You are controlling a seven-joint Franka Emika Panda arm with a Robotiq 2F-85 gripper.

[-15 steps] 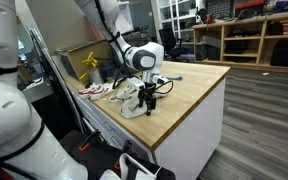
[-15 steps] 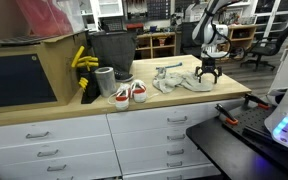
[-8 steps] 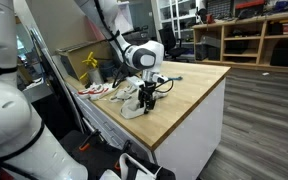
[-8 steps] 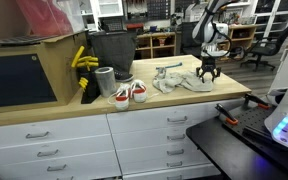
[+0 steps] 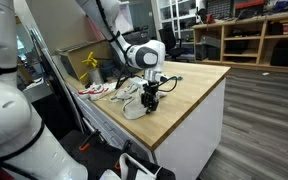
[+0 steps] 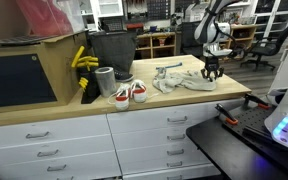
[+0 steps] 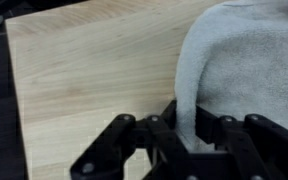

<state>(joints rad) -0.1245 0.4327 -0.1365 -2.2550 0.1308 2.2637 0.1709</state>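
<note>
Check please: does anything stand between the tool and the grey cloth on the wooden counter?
Nothing visible does. In the wrist view the tool pinches the edge of the grey cloth directly. In an exterior view the shoes lie apart from it, further along the counter.

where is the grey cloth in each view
In an exterior view: grey cloth at centre, on the wooden counter.
In an exterior view: right of centre, right of the shoes.
Wrist view: upper right, a fold pinched in the tool.
Shared landmark: the tool gripping the cloth's edge.
</note>
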